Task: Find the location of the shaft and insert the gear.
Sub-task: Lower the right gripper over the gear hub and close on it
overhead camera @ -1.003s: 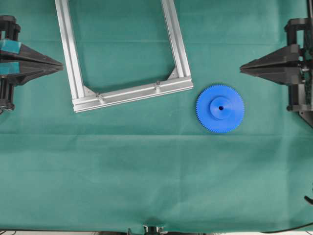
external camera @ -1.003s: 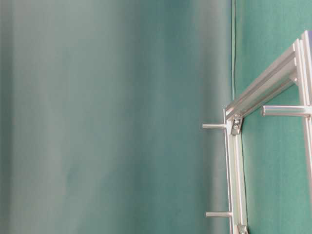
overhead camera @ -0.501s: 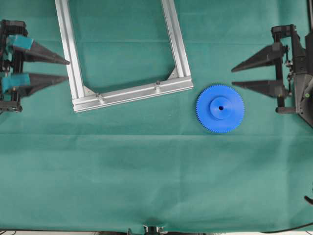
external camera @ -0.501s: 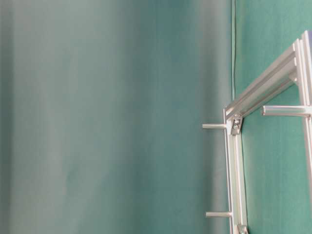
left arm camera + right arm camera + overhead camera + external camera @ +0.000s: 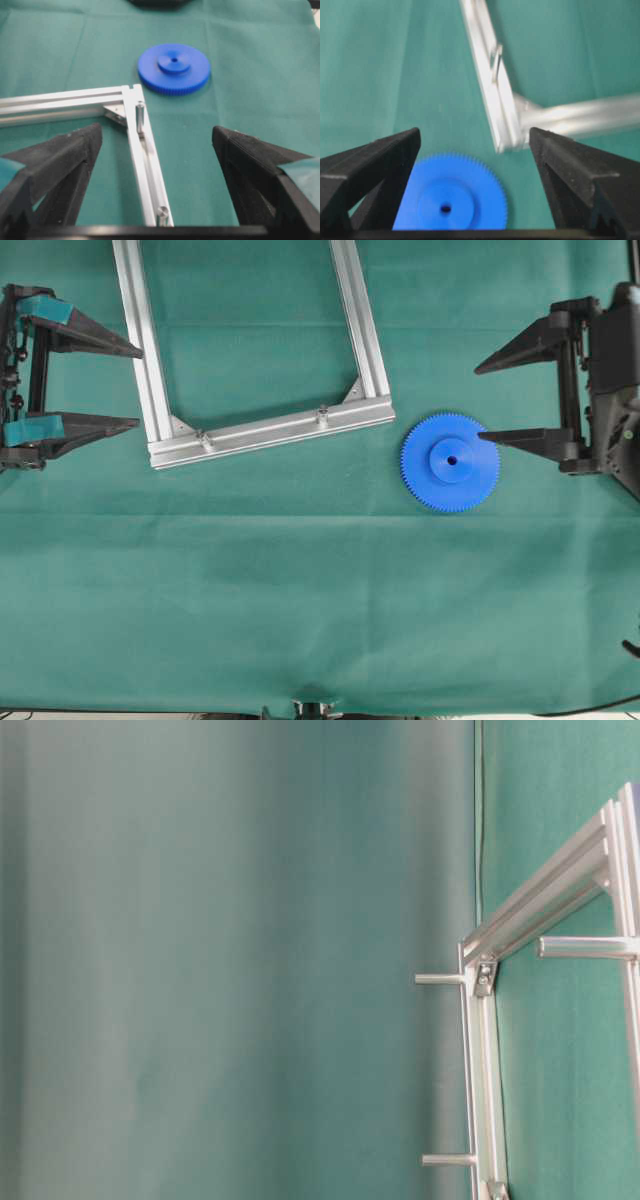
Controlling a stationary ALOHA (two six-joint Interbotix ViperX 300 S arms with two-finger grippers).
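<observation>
The blue gear (image 5: 450, 461) lies flat on the green cloth, just right of the aluminium frame's crossbar (image 5: 270, 430). Two small silver pins stand on that crossbar: one shaft (image 5: 322, 412) near its right end, the other (image 5: 204, 436) near its left. My left gripper (image 5: 139, 387) is open at the left edge, empty, level with the frame's left rail. My right gripper (image 5: 478, 404) is open and empty; its lower fingertip (image 5: 482, 437) overlaps the gear's right rim in the overhead view. The left wrist view shows the gear (image 5: 174, 68) and both pins (image 5: 140, 114). The right wrist view shows the gear (image 5: 451, 200) low between the fingers.
The frame's two long rails (image 5: 137, 330) run off the top edge. The table-level view shows the frame (image 5: 482, 1070) side-on with pins (image 5: 440, 979) sticking out. A dark cable end (image 5: 630, 647) lies at the right edge. Green cloth covers the whole table.
Both grippers went from shut to wide open. The right gripper's lower finger has swung down over the gear's rim. The gear and the frame have not moved.
</observation>
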